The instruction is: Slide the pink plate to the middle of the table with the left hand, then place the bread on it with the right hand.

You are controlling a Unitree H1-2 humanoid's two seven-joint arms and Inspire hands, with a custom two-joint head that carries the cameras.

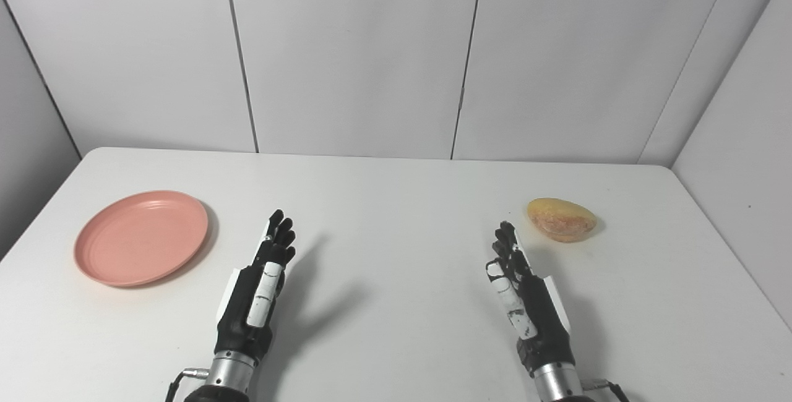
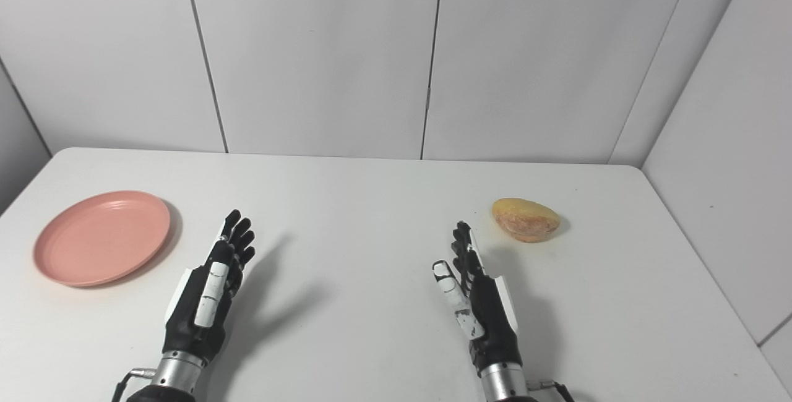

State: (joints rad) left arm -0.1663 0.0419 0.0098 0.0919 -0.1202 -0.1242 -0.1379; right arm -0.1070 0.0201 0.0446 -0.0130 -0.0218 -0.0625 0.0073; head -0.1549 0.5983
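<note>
A white counter (image 1: 396, 216) is seen from above, with 2 black and white robot arms entering from the bottom edge. Nearest the viewer, the left robot hand (image 1: 263, 281) is held over the counter left of centre, edge-on with the thumb side up, its fingers stretched forward and slightly spread, and nothing is held in it. The right robot hand (image 1: 520, 284) is held the same way right of centre, its fingers extended and a little apart, and it is likewise empty. The 2 robot hands are kept well apart, with bare counter between them, and soft shadows are cast to the right of each. Further back on the left, the pink plate (image 1: 141, 237) is found lying flat near the counter's left edge, beside the left robot hand's fingertips but not touched by them. It is round, shallow and empty. Further back on the right, the bread (image 1: 562, 219) is seen resting on the counter, a golden-brown oval roll just beyond and to the right of the right robot hand's fingertips, not touched by them. Behind the counter, plain white wall panels (image 1: 352, 49) divided by thin vertical seams are visible.
</note>
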